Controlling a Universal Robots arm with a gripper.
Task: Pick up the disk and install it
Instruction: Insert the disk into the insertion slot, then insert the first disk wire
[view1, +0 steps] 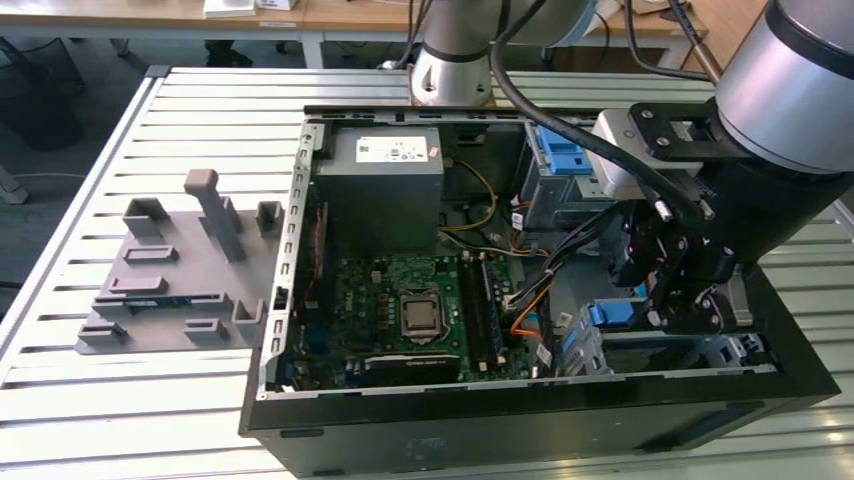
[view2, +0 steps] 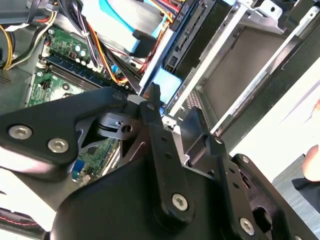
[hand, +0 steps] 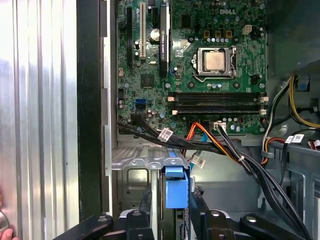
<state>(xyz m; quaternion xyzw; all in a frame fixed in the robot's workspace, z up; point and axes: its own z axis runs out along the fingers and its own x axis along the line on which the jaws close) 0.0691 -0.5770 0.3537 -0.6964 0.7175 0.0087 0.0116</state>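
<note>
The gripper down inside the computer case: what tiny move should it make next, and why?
Probably a short, slow push straight into the drive bay. The gripper is right at the disk, whose blue carrier end stands proud of the grey bay beside the motherboard, so it looks not fully seated; its depth is hidden.

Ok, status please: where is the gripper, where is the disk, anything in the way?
Gripper low at the drive bay. Disk, blue carrier edge, right at it, grip unconfirmed. Cables run close by.
</note>
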